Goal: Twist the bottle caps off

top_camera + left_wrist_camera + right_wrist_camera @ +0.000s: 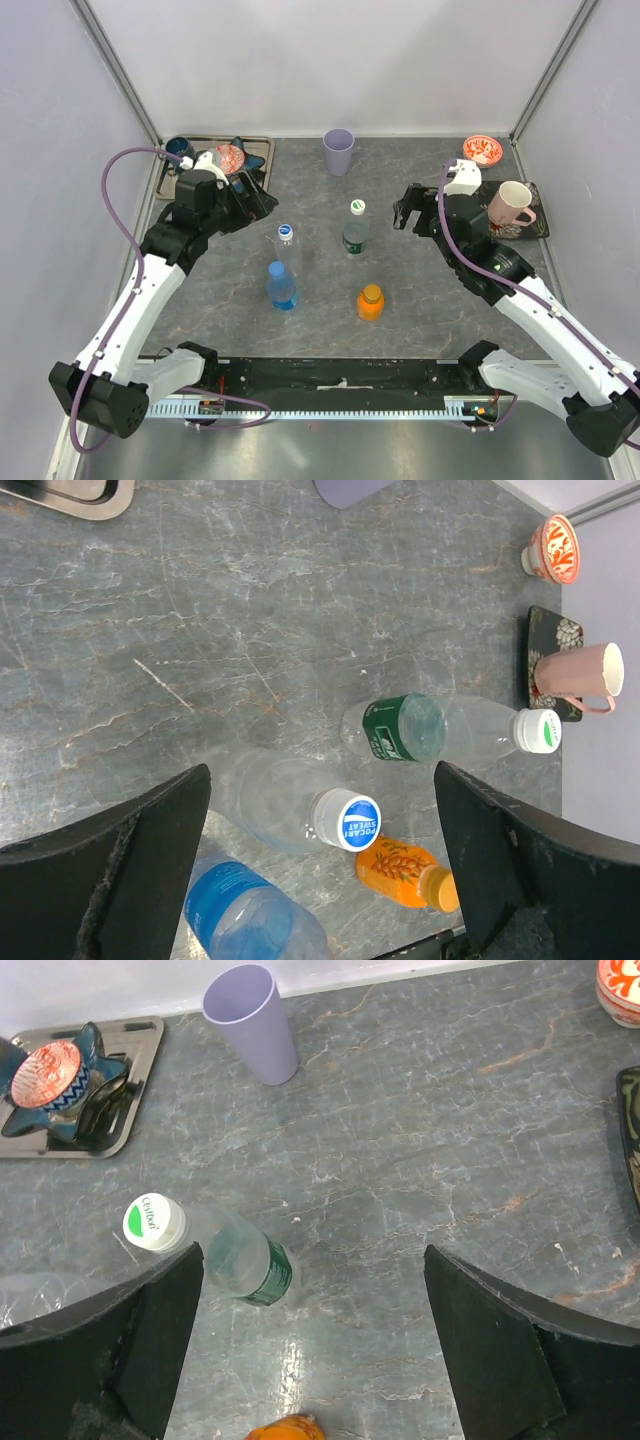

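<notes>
The white cap on the clear bottle reads "POCARI SWEAT". It sits low in the left wrist frame, between the wide-apart fingers of the left gripper and touching neither. The green-and-white cap has small writing I cannot read. It lies left of centre in the right wrist frame, just above one finger of the right gripper, whose fingers are also spread. These two bottles, the blue bottle and the orange bottle stand capped mid-table, with bare stone all around. A lilac cup stands at the far edge.
</notes>
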`<state>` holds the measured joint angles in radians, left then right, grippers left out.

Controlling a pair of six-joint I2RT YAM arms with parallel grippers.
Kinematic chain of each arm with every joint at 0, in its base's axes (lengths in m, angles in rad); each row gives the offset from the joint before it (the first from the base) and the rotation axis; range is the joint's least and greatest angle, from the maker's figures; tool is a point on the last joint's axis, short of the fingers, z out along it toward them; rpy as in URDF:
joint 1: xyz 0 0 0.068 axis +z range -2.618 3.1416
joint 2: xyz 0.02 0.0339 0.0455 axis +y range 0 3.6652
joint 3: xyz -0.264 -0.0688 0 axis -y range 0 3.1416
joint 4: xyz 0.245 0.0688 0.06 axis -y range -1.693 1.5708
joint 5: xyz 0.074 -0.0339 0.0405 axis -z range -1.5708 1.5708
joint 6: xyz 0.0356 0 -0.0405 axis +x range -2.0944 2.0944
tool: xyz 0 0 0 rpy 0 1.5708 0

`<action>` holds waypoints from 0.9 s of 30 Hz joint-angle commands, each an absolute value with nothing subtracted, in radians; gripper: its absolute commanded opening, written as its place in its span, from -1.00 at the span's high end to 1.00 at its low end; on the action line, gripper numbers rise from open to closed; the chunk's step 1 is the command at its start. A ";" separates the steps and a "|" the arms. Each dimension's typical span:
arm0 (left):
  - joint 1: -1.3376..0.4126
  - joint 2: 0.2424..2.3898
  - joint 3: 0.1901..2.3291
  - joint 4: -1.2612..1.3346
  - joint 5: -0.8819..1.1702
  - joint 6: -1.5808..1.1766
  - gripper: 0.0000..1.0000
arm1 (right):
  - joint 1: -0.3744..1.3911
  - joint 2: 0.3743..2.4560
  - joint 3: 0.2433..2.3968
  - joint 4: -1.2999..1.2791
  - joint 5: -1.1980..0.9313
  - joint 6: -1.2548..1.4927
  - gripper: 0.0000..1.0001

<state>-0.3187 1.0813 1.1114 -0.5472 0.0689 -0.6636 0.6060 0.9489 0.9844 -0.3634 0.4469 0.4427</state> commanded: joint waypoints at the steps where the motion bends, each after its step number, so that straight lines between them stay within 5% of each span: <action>1: -0.310 1.039 1.092 -0.529 0.046 -0.627 -0.99 | 0.606 0.960 1.060 -0.327 0.362 0.387 -0.96; 14: -0.308 0.894 1.019 -0.468 0.003 -0.500 -0.99 | 0.712 1.285 1.331 -0.365 0.346 0.301 -0.96; 27: -0.308 0.868 0.999 -0.472 -0.031 -0.477 -0.96 | 0.749 1.437 1.339 -0.391 0.410 0.324 -0.82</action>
<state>-0.3134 0.8673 1.0000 -0.4995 -0.0036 -0.5232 0.7486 1.4208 1.3087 -0.3912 0.3771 0.3248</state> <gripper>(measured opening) 0.982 0.932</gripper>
